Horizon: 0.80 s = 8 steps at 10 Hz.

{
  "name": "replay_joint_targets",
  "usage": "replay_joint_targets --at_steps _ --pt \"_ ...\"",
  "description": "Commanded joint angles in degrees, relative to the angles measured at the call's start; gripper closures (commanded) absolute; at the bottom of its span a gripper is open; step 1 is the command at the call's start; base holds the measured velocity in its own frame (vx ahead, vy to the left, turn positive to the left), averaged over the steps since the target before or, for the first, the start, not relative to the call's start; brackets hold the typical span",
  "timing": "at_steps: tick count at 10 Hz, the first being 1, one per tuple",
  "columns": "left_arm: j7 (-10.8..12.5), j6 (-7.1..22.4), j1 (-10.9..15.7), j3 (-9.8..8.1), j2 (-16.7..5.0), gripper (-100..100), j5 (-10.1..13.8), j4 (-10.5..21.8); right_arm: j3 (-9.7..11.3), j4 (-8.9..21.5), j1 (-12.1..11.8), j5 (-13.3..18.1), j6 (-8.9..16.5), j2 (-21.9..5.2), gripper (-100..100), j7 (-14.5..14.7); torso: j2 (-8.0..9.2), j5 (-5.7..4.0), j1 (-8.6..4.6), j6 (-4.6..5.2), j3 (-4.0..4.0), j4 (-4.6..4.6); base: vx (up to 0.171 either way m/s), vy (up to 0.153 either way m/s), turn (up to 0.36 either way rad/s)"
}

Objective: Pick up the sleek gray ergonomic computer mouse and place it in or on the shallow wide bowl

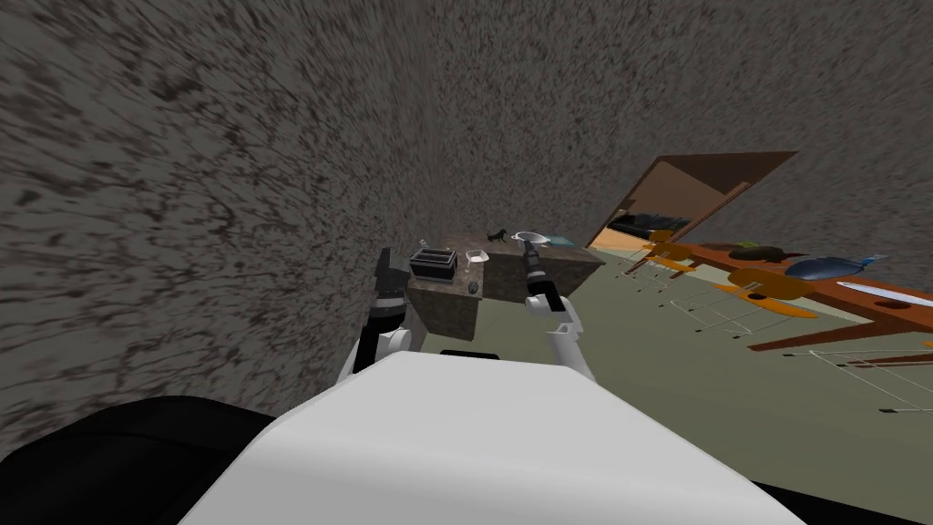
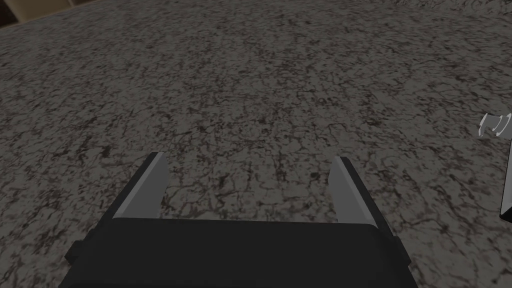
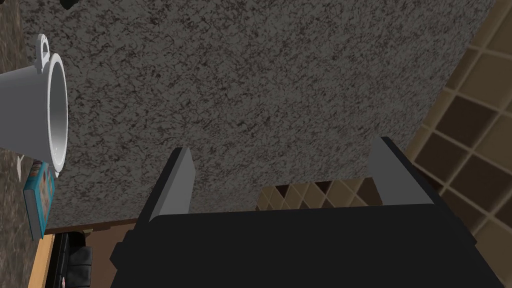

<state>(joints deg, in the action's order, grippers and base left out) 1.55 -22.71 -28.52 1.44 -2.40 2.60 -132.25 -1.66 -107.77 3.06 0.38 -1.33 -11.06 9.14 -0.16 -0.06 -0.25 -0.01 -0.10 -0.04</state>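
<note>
Head view, left of centre: the left arm hangs by the table's left side. The left gripper [image 2: 250, 165] has its fingers apart with nothing between them, and it faces a speckled stone surface. It looks parked there to stay clear of the work.

Centre: a stone-textured table [image 1: 456, 314]. A dark open box [image 1: 433, 264] sits on the left part of its top. Just right of the box and lower in the frame, near the front edge, lies the mouse [image 1: 473, 288]. It is a small dark grey lump, flat on the top, with nothing touching it. A small white item [image 1: 474, 258] stands just above it in the frame.

Right of centre: the bowl [image 1: 530, 239], pale grey-white, sits at the back of the table. A black figurine [image 1: 497, 235] is near its left and a teal book [image 1: 558, 241] just to its right. The right arm reaches up toward that end. The right gripper [image 3: 282, 145] has its blades spread and is empty. In the right wrist view the bowl and book sit off to one side of the fingers, not between them.

Judgement: the pick has not begun. The right hand is at the bowl end, well apart from the mouse, so it needs to come back to the front edge. The mouse is low and rounded, so the blades should straddle its sides.

Far right: a long wooden table [image 1: 820, 293] with clutter, not relevant to the task.
</note>
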Motion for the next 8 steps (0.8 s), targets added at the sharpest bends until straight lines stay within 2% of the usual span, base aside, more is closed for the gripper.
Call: replay_joint_targets --at_steps 1,2,3,4,5,6,7,8 --pt "0.00 0.00 0.00 0.00 0.00 0 0.00 0.00 -0.14 1.18 2.60 -0.24 2.86 -0.44 -100 0.43 0.00 0.00 0.00 0.00 0.00 0.00 0.006 -0.066 0.110" --pt "0.00 0.00 -0.01 0.00 0.00 0 0.00 0.00 -0.14 1.18 2.60 -0.24 3.20 -0.44 -100 0.43 0.02 0.01 0.05 0.04 0.01 0.00 -0.001 -0.028 -0.011" --pt "0.00 0.00 -0.01 0.00 0.00 0 0.00 0.00 -0.32 3.69 5.09 -0.57 5.49 -0.87 -100 1.43 0.05 0.03 0.16 0.05 0.03 0.01 0.004 -0.052 0.155" --pt "0.00 0.00 0.00 0.00 0.00 0 0.00 0.00 -0.32 3.69 5.94 -0.57 6.77 -0.87 -100 1.43 0.03 0.03 0.11 0.01 0.02 0.01 0.009 -0.059 0.123" --pt "0.00 0.00 -0.01 0.00 0.00 0 0.00 0.00 -0.49 6.31 8.03 -0.93 8.34 -1.22 -100 2.51 0.02 0.02 0.10 0.04 0.01 0.00 0.009 -0.082 0.176" --pt "0.00 0.00 0.00 0.00 0.00 0 0.00 0.00 -0.49 6.31 9.27 -0.93 9.84 -1.22 -100 2.51 0.00 0.00 0.01 0.02 0.00 0.00 -0.004 -0.074 0.104" --pt "0.00 0.00 -0.01 0.00 0.00 0 0.00 0.00 -0.49 6.31 9.27 -0.93 10.77 -1.22 -100 2.51 0.04 0.00 0.04 0.04 0.02 0.01 -0.007 -0.027 -0.002" --pt "0.00 0.00 -0.01 0.00 0.00 0 0.00 0.00 -0.64 9.03 12.06 -1.30 12.76 -1.49 -100 3.67 0.07 0.03 0.18 0.06 0.04 0.01 -0.010 -0.036 0.172"
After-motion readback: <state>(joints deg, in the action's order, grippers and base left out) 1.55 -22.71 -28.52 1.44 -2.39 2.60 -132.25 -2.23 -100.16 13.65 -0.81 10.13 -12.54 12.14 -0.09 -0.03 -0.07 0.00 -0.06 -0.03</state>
